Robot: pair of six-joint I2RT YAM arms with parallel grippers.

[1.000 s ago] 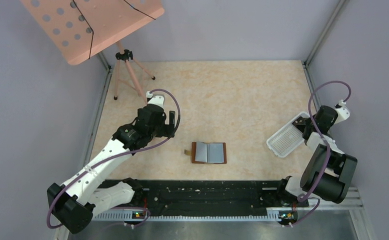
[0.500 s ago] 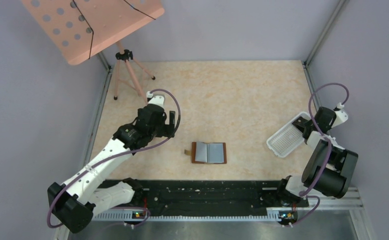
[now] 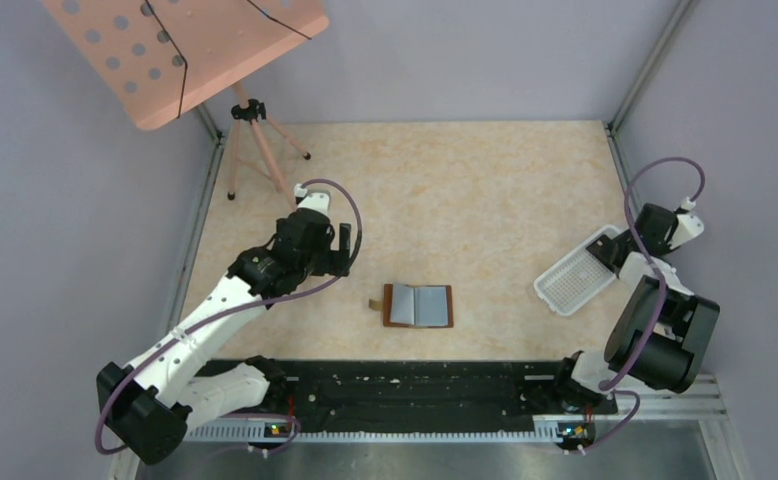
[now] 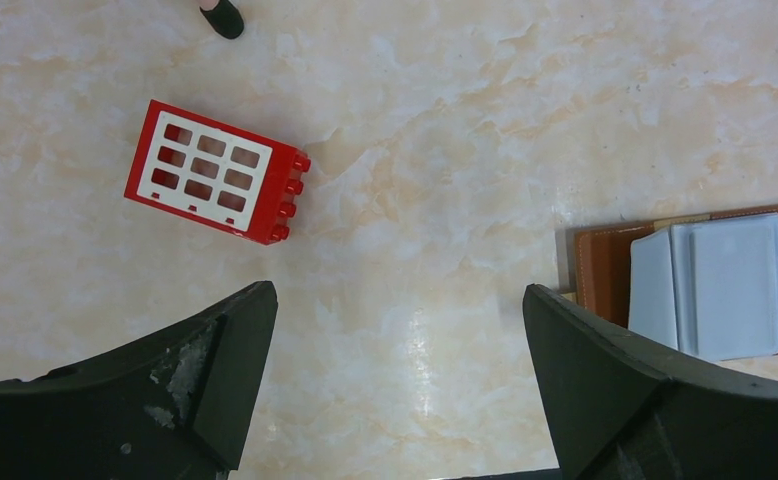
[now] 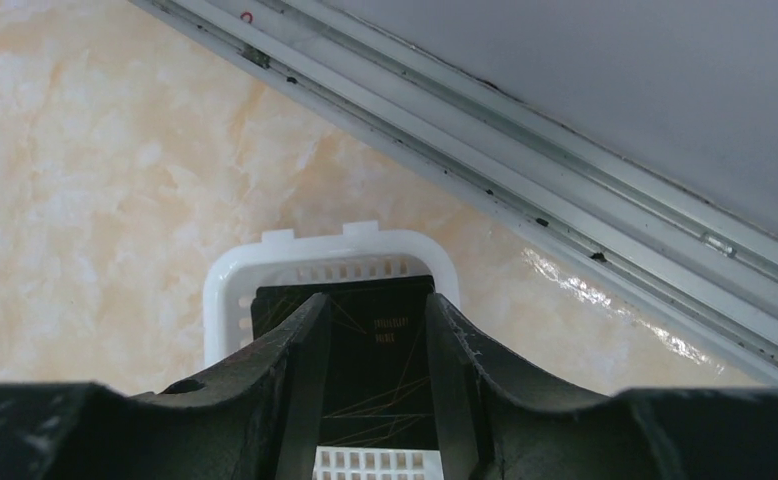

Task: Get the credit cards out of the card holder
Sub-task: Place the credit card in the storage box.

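Top view, table: beige marbled table [image 3: 485, 190] with grey walls on three sides.
Top view, card holder: the card holder [image 3: 420, 305] lies open and flat on the table, near the front edge at the middle. It is between the two arms and apart from both. The blue-grey inside faces up inside a brown border.
Top view, tab: a small brown tab [image 3: 376, 303] sticks out from the holder's left edge.
Top view, left gripper: the left gripper [image 3: 343, 243] hangs over the table behind and to the left of the card holder, clear of it, with its jaws wide.
Top view, right gripper: the right gripper [image 3: 605, 255] is at the far right, over the back end of the white tray [image 3: 565, 285]. Its jaws cannot be read from here.
Top view, music stand: a pink perforated music stand [image 3: 180, 50] on a tripod stands in the back left corner.
Left wrist, left gripper: the left gripper [image 4: 397, 300] has two black fingers [image 4: 195, 380] spread wide, with bare table between them.
Left wrist, red block: a red block [image 4: 215, 172] with a white grid face lies on the table beyond the left finger, apart from it.
Left wrist, card holder: the card holder [image 4: 710, 285] is at the right edge, just past the right fingertip and not touching it. It is open with the pale pockets up.
Right wrist, right gripper: the right gripper [image 5: 377, 305] is over the tray, its fingers a narrow way apart.
Right wrist, black card: a black card [image 5: 377, 335] with fine gold lines lies in the white tray [image 5: 227, 300] under the fingers. It is wider than the gap, and contact cannot be told.
Right wrist, metal rail: a metal rail [image 5: 525, 170] runs behind the tray.
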